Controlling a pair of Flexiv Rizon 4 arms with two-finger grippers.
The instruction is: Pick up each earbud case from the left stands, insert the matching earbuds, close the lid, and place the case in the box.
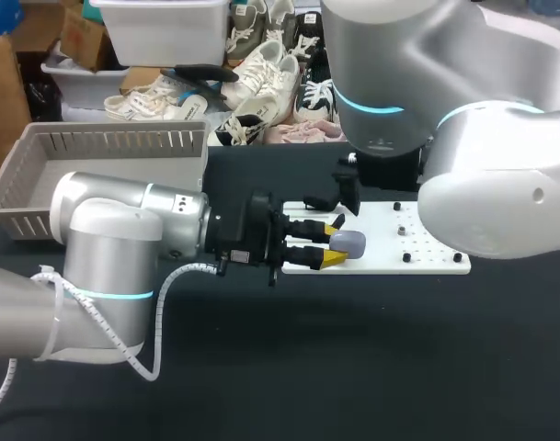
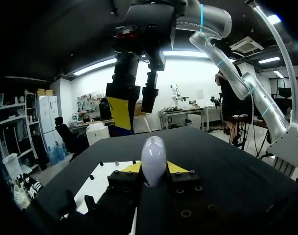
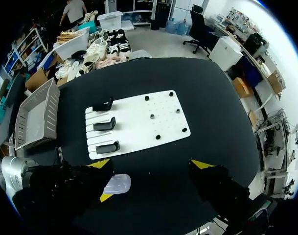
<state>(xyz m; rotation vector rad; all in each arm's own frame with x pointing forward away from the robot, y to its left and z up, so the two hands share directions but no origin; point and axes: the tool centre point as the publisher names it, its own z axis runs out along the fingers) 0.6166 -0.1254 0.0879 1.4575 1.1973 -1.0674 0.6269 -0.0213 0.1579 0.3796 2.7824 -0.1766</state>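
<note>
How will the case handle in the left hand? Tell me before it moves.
The case looks smooth and rounded, so it may well slip or twist between the narrow tips of the left hand. It seems small and rigid, so probably light, and should hold its shape. Set down, its curved shell might rock or roll.

Head looks down; wrist views share the board [image 1: 427, 243].

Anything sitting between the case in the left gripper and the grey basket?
Nothing visible on the table between them. The earbud case is clamped in the left gripper; only the left arm itself lies toward the basket.
</note>
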